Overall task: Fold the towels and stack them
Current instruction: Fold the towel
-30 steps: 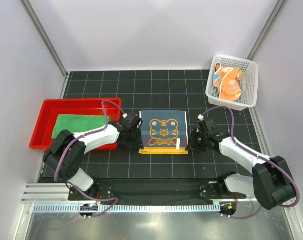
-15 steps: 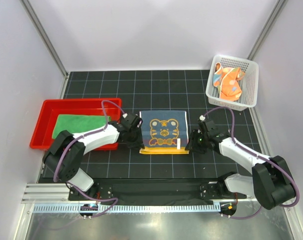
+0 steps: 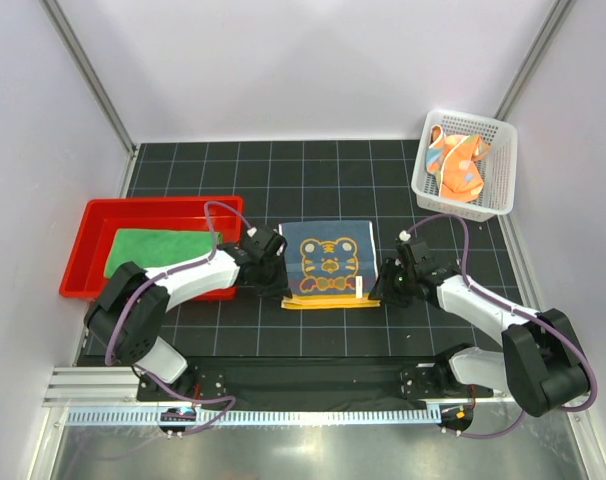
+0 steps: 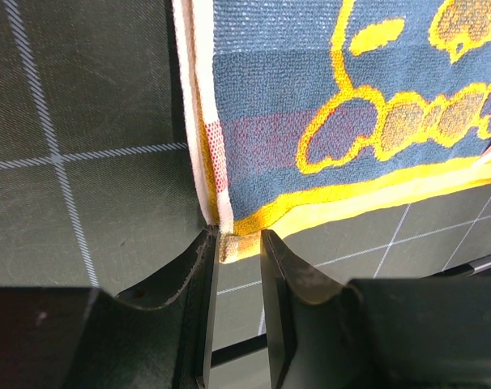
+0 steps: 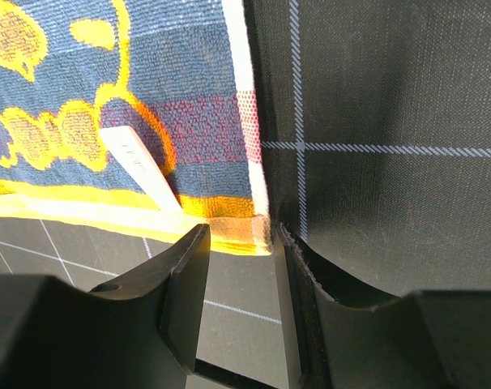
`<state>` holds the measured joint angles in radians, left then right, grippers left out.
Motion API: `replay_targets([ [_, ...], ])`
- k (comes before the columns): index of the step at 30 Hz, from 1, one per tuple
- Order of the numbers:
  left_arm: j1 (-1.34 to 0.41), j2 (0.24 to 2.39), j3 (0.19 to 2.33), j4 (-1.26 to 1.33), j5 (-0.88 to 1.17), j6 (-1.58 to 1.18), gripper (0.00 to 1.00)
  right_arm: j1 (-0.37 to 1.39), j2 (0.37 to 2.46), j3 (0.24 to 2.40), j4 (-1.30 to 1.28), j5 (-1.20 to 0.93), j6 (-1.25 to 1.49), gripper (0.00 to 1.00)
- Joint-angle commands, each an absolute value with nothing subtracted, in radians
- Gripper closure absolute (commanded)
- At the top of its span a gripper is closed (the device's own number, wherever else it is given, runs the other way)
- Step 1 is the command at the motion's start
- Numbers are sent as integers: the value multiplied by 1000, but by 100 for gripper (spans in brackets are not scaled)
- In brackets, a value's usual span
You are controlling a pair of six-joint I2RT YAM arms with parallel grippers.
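**Both grippers at the near corners of the tiger towel**

The left gripper (image 4: 237, 243) sits low on the black gridded mat (image 3: 313, 180). Its jaws are slightly open around the near left corner of the dark blue towel (image 3: 328, 262). In the left wrist view the yellow-orange hem lies loose between the two fingers. From that corner the cream side edge runs straight away from the fingers, with the tiger outline spreading to the right of it.

The right gripper (image 5: 241, 239) is at the opposite near corner with its jaws apart. The towel's corner lies in the gap, close to the right finger, and a dark sliver of mat shows between the hem and the right finger (so nothing is gripped on this side). A white label (image 5: 140, 166) lies on the cloth just beyond the fingers, slanting toward the hem.

From above, the dark blue towel lies flat in the middle of the mat, between the two grippers, with its yellow-orange edge nearest the arm bases. The green towel (image 3: 158, 245) lies in the red tray (image 3: 163, 204), to the left of the left arm. The orange towel (image 3: 455, 165) is crumpled in the white basket (image 3: 461, 208) at the far right corner, well apart from both grippers.
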<state>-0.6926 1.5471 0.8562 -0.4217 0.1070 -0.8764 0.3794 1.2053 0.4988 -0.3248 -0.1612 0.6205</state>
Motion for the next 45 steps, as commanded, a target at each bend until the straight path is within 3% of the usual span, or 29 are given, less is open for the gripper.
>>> replay_targets([
  [1,-704,1517,896,-391,120,-894,69,380,1209,491,-304,-164,627,55],
  [5,-710,1519,903,-391,120,-899,68,382,1210,489,-304,-166,626,56],
  [15,-712,1555,916,-419,92,-890,74,382,1187,474,-282,-193,646,68],
  [30,-712,1535,914,-410,120,-910,68,382,1144,449,-238,-198,680,64],
  [38,-713,1540,917,-422,123,-910,74,380,1137,443,-236,-195,680,69],
  [45,-712,1537,926,-448,118,-910,70,382,1141,443,-236,-192,673,69],
])
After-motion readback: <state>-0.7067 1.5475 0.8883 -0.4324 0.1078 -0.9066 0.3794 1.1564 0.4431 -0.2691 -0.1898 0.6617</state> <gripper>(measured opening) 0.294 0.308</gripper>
